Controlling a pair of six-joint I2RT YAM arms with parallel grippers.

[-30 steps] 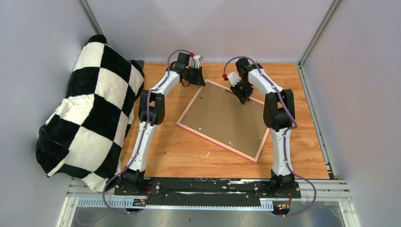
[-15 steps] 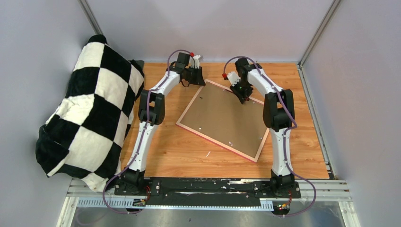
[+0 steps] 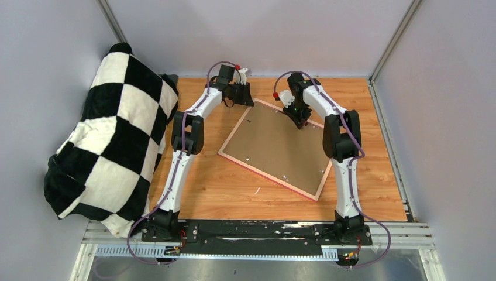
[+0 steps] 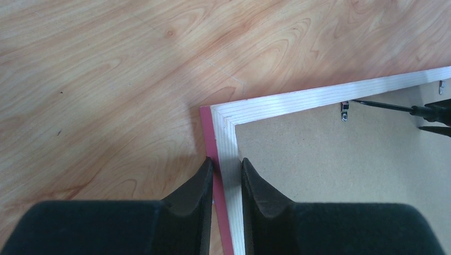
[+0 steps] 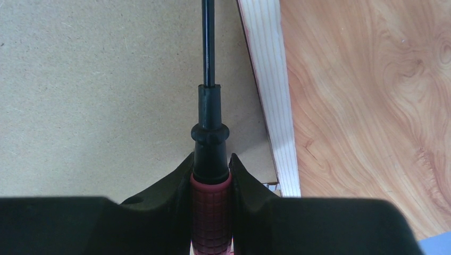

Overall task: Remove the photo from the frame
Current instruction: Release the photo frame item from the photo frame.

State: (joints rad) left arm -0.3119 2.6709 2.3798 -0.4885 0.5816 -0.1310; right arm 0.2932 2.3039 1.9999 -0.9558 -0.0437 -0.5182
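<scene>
The screwdriver [image 5: 210, 138], clamped in the right gripper [image 5: 211, 175], has been shifted slightly toward a clip [image 4: 345, 110] on the backing board [image 5: 106, 95]. The frame [image 4: 226, 133] is pinched at its rail by the left gripper [image 4: 226, 166] (photo hidden beneath), so unclipping is judged unfinished.

Light bright, even, diffuse, from overhead; no glare. Top view sharp throughout; soft faint shadows on desk [image 3: 234, 187]; pale walls [image 3: 263, 35] carry slight lavender cast. Left wrist view: wood grain crisp; left claw [image 4: 227, 164] near lens dark, soft-edged; narrow shadow along frame [image 4: 298, 98] outer edge. Right wrist view: screwdriver [image 5: 210, 133] shaft sharp; right claw [image 5: 211, 159] black, featureless, blurred at bottom; backing board [image 5: 106, 79] texture clear.
</scene>
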